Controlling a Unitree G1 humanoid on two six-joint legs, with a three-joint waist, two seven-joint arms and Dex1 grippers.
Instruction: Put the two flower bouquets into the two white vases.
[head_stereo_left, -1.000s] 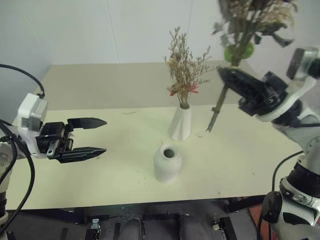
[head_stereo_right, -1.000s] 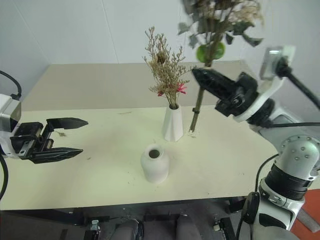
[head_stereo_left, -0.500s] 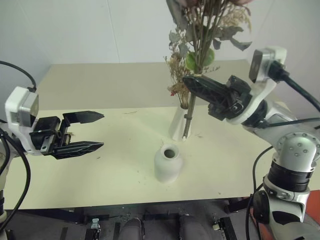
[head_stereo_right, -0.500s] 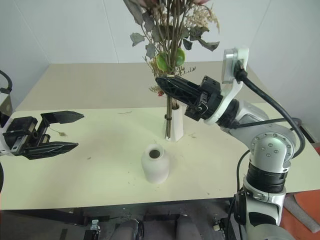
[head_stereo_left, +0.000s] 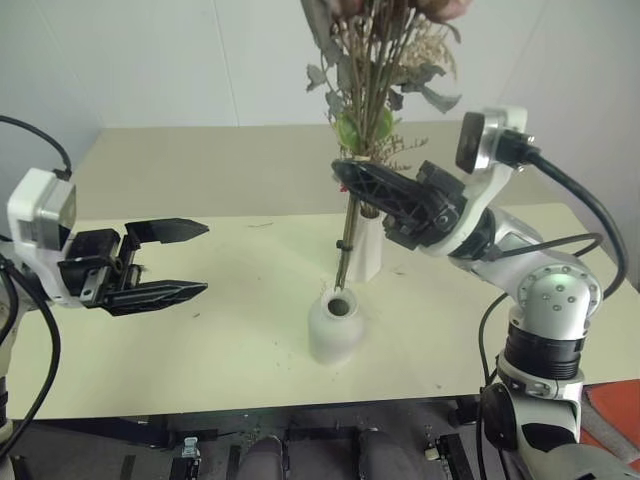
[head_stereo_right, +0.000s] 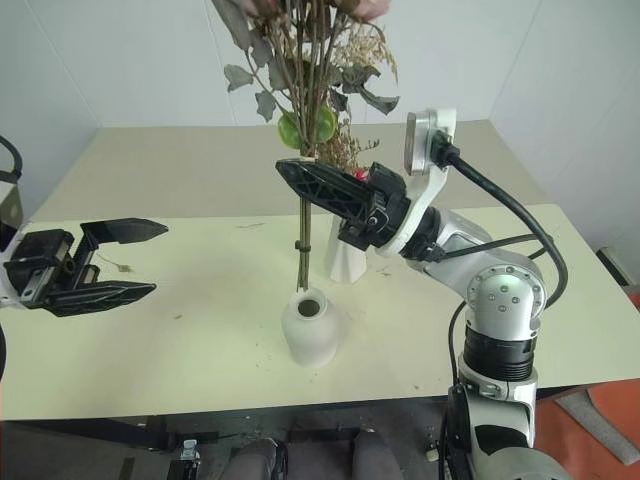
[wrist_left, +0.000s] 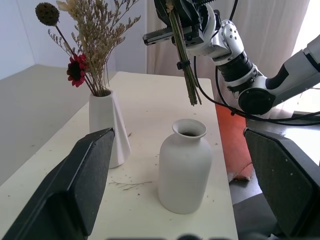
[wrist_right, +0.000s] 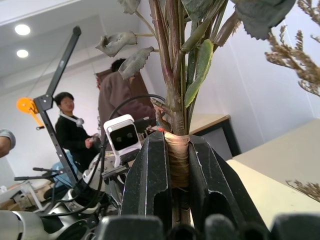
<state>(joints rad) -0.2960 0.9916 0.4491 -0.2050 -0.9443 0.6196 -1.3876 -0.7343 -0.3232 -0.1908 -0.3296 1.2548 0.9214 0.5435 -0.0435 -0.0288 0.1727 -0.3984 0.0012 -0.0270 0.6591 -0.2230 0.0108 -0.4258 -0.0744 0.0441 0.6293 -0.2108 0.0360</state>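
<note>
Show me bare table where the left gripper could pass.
Free: the table between the left gripper and the round vase, plus the far strip behind. Crowded: centre, where the right gripper holds the rose bouquet over the round vase, beside the tall vase.

You've got matte white ceramic-looking vases (wrist_left: 184, 170), a smooth matte tabletop (head_stereo_left: 200, 340), and glossy black plastic fingers (head_stereo_left: 150, 295).

Pale table (head_stereo_left: 200, 340), two people (wrist_right: 75, 130) by an orange-topped stand (wrist_right: 27, 106), ceiling lights (wrist_right: 22, 30).
</note>
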